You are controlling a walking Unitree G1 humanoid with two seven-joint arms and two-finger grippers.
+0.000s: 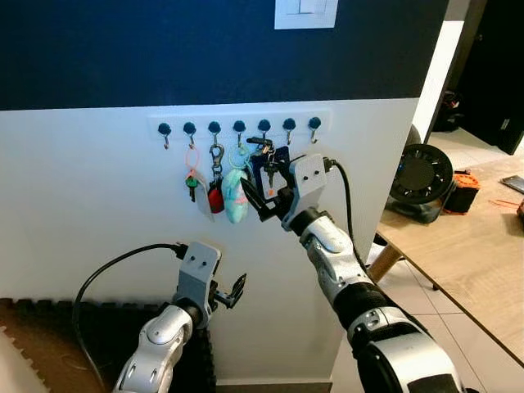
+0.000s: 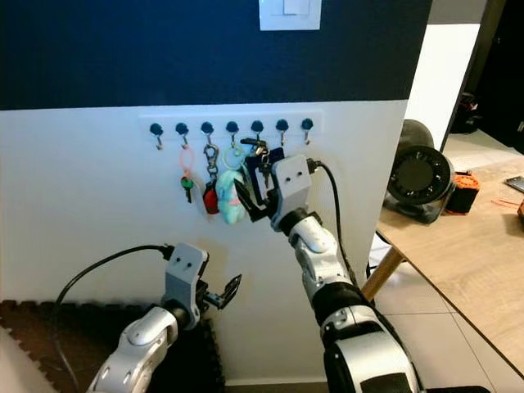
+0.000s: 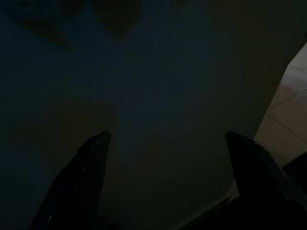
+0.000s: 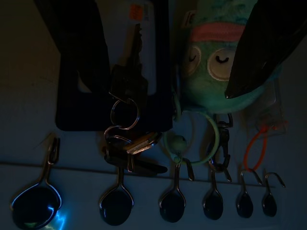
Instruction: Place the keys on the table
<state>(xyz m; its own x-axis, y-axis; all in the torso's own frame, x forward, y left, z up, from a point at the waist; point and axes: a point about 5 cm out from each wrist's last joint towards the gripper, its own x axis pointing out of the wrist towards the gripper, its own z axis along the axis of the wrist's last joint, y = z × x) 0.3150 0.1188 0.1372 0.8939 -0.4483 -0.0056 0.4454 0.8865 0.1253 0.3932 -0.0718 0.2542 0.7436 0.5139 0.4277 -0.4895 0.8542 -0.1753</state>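
Note:
A bunch of keys on a dark blue card holder hangs from a hook of the white wall rack. My right gripper is raised to it and stands open. In the right wrist view one finger lies over the card holder's side and the other over a teal plush fob, with the keys between them. The wooden table is at the right. My left gripper is open, low by the wall.
On other hooks hang a red fob and an orange loop with a green key. A black round fan and an orange object sit at the table's far end. Tiled floor lies beneath. A dark mat is at lower left.

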